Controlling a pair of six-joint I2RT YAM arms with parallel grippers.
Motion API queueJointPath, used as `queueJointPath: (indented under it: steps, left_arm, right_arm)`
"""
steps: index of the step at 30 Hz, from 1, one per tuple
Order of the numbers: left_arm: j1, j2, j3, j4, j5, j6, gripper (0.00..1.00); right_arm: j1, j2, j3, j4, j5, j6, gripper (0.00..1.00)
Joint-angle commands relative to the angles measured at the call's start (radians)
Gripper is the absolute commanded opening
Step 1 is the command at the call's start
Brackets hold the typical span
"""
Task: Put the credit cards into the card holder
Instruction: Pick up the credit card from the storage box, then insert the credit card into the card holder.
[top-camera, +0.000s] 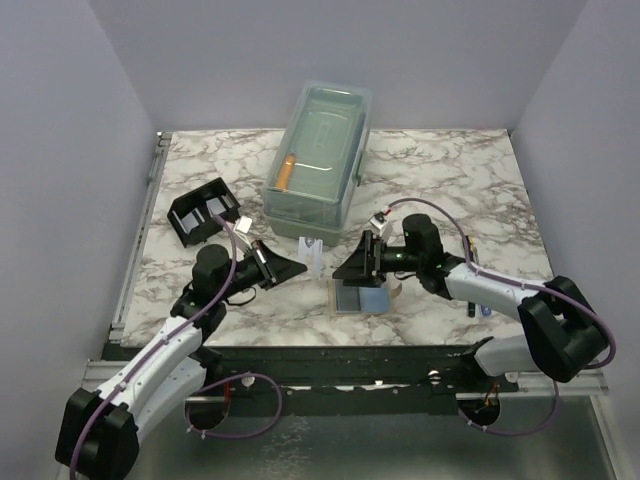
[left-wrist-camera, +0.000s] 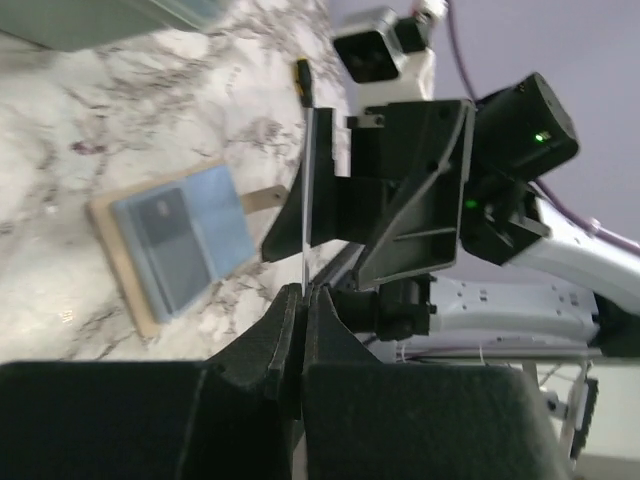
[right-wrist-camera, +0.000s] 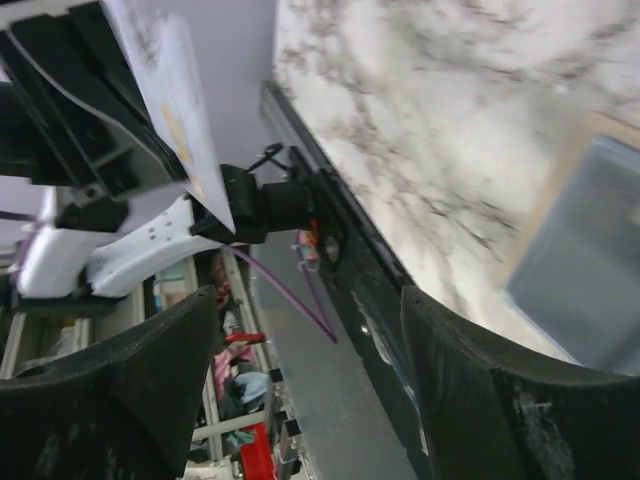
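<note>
- I see my left gripper clamped on an upright card, frame centre.
- My right gripper, jaws apart, holds nothing.
- The holder: front centre.

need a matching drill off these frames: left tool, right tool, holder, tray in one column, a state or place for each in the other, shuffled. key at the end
1. left tool
2. right tool
3. holder
4. tray

A. open, nothing between its fingers
B. open on the table in front of the box
C. shut on a card held upright
D. on the table left of the box

Pairs: 1-C, 2-A, 3-B, 4-D
</note>
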Motion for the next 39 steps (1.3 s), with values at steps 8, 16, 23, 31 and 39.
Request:
queueJointPath:
  steps: [8,16,23,31,39]
  left_arm:
    - [-0.148,-0.017,-0.151,0.466,-0.167,-0.134,0.0]
    - [-0.159,0.011,-0.165,0.537,-0.165,-0.172,0.0]
    - [-0.168,0.091,-0.134,0.52,-0.127,-0.179,0.0]
    - [-0.171,0.225,0.105,-0.122,-0.206,0.019,0.51]
    - [-0.313,0.542,0.245,-0.05,-0.101,0.091,0.36]
  right_arm:
    - [0.1,0.076,-0.085,0.726,0.12,0.417,0.61]
    - [0.105,0.179,-0.058,0.854,0.116,0.459,0.36]
    - [0.101,0.206,-0.088,0.877,0.107,0.451,0.01]
    - [-0.027,-0.089,-0.133,-0.169,0.196,-0.088,0.0]
    - [-0.04,-0.096,-0.079,-0.643,0.265,-0.244,0.0]
